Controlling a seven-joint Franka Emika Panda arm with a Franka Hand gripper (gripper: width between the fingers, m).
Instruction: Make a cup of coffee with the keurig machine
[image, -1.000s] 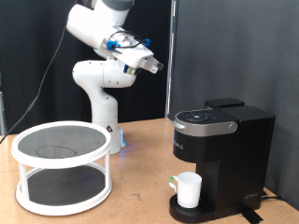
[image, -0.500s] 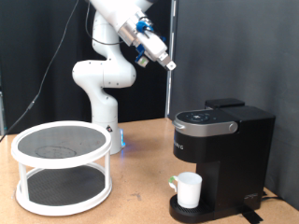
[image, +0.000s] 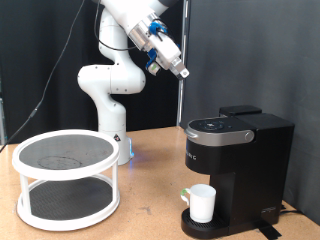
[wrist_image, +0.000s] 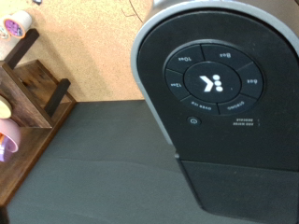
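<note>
In the exterior view, the keurig (image: 238, 170) is set on the tabletop (image: 150, 205) at the right, with the cup (image: 203, 204) standing on its drip base, under the closed lid. A two-tier rack (image: 66, 178) is placed at the left, well apart from it. The arm's base (image: 110, 100) is mounted behind, between them. The claw (image: 180, 71) is held high above, up and to the left of the keurig.

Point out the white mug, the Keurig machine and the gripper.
white mug (image: 203, 203), exterior view, front of its side wall, on the drip base.
Keurig machine (image: 262, 160), exterior view, black side panel.
gripper (image: 183, 73), exterior view, fingertip end, high above the machine.
</note>
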